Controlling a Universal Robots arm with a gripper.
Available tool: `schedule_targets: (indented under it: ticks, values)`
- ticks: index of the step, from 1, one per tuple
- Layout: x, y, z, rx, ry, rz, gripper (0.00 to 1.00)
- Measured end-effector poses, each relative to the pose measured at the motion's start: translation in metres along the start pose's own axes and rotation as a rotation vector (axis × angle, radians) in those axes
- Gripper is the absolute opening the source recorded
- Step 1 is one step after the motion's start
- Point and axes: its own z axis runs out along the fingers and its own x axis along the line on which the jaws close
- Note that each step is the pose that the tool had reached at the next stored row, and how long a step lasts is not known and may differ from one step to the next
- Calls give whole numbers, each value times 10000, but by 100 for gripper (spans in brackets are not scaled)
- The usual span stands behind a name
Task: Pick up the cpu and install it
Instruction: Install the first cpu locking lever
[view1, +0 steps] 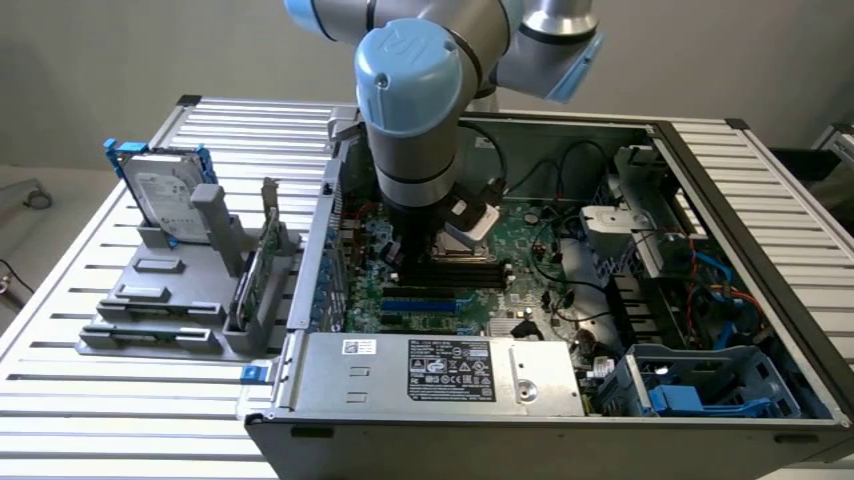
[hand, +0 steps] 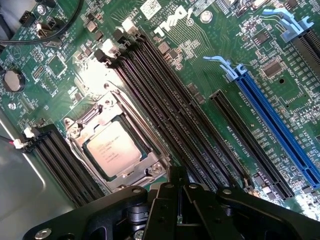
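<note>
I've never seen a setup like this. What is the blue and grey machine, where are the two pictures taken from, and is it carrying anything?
It is a robot arm with blue joint caps, reaching into an open grey computer case on a slatted metal table. One picture is taken from a camera standing off the arm, the other from a camera on its wrist, looking down at the green circuit board. The small square silver-grey cpu already sits in its metal socket frame. The black gripper hangs just above the board, jaws shut, holding nothing. Beside the case, a grey rack holds a silver hard drive.
</note>
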Motion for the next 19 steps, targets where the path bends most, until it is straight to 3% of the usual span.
schedule_targets:
  ticks: [14,19]
  values:
    - [-2,-11,-19,-3,-44,4,11]
    - [1,-12,-31,-30,-86,0,11]
